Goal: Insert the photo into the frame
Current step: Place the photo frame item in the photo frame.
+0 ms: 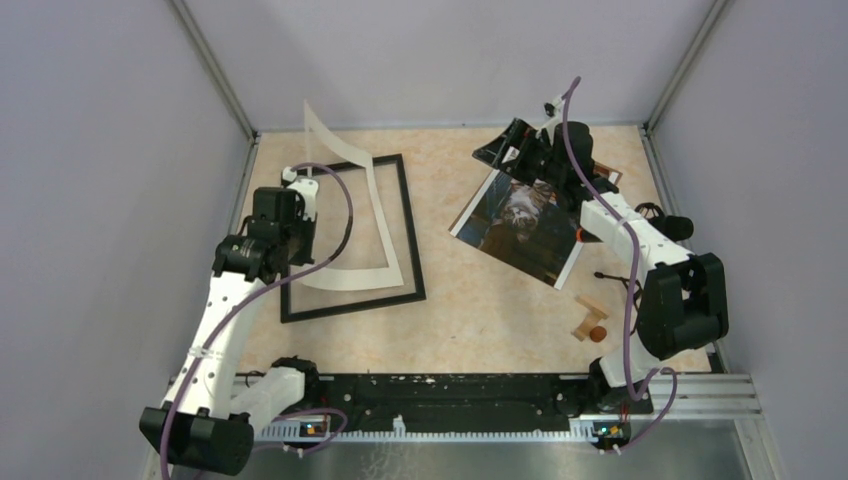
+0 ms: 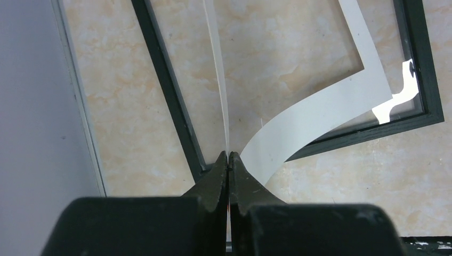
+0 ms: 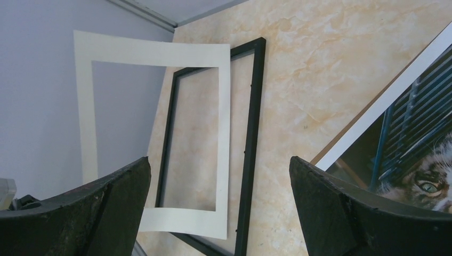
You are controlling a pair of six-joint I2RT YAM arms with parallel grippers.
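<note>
Black and thin, the frame (image 1: pixel 411 228) lies flat on the table (image 1: pixel 480 330). Its long sides run from your side toward the back wall, leaning a little to the left at the far end. From above, you cannot see much of its left side, because the left arm (image 1: pixel 225 300) is over it.

The left gripper (image 2: pixel 228 160) has its jaws pressed together on the edge of the white mat (image 1: pixel 335 140). The mat is lifted and bent. Its far end stands up above the frame and its near end rests on the frame's near corner.

The photo (image 1: pixel 520 225) lies to the right of the frame, well apart from it. Its long side is slanted, with the far end leaning away from the frame. The right arm (image 1: pixel 620 225) covers its far corner, so you cannot tell if that corner is lifted. The right wrist camera sees only a slice of the photo, cut off at the edge, with a cat-like eye.

The right gripper (image 3: pixel 218 176) has its jaws wide apart, with nothing between them.

Some small brown bits (image 1: pixel 590 322) lie far to the right of the frame. They are too small to make out.
</note>
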